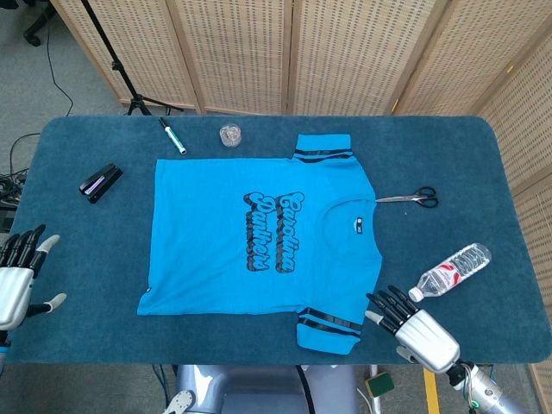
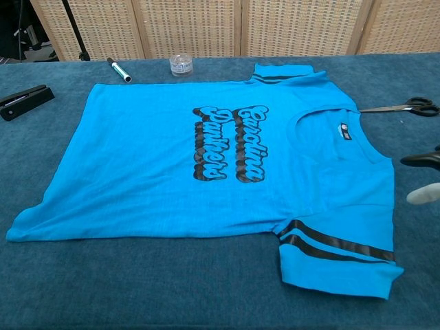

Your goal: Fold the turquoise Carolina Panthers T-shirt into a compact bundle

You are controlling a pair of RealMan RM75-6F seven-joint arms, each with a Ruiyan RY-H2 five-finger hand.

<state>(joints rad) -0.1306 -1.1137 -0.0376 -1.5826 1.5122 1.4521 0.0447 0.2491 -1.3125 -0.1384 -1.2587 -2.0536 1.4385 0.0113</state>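
Note:
The turquoise T-shirt [image 1: 259, 237] [image 2: 206, 158] lies flat and unfolded on the blue table, print up, collar toward the right, black-striped sleeves at the far and near edges. My right hand [image 1: 414, 326] hovers open just right of the near sleeve [image 1: 326, 326], fingers spread toward the shirt; only its fingertips [image 2: 421, 159] show at the right edge of the chest view. My left hand [image 1: 19, 272] stays open at the table's left edge, well away from the shirt's hem, and holds nothing.
A plastic water bottle [image 1: 450, 271] lies right of the shirt. Scissors [image 1: 412, 198] rest near the collar. A marker [image 1: 172, 136], a small clear jar [image 1: 229, 134] and a black stapler [image 1: 100, 182] sit toward the far left.

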